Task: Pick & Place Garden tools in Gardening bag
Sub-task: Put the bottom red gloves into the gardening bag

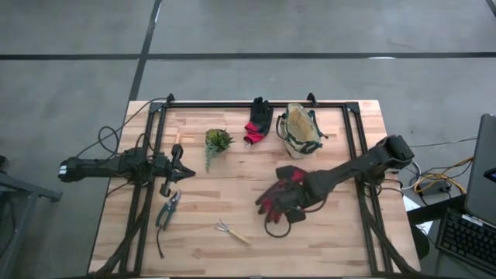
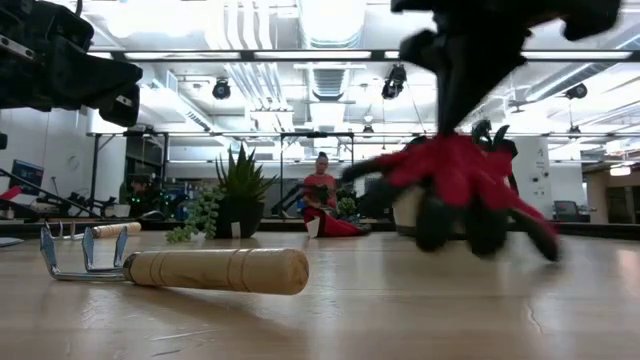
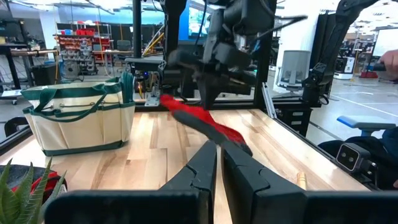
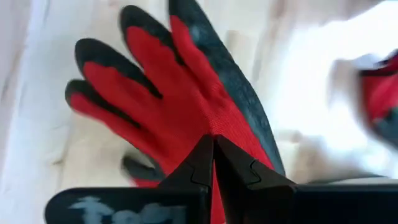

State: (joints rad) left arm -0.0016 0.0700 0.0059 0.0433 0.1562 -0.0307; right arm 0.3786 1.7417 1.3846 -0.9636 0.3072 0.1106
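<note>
Wooden-handled fork point(image 2: 180, 268) lying untouched, well short of the bag point(image 1: 301, 129). Red glove point(image 1: 280, 194) pinched in the right gripper point(image 1: 291, 203), lifted for carrying bagward. Left gripper point(image 1: 174, 164) clenched, idle.

Bare tabletop point(image 1: 232, 182) between plant point(image 1: 218, 140) and hand fork point(image 1: 232, 231)

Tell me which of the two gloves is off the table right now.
The red glove, gripped by the right tool near the table's middle and hanging clear of the wood in the low view. The other glove lies flat at the far edge beside the gardening bag.
</note>
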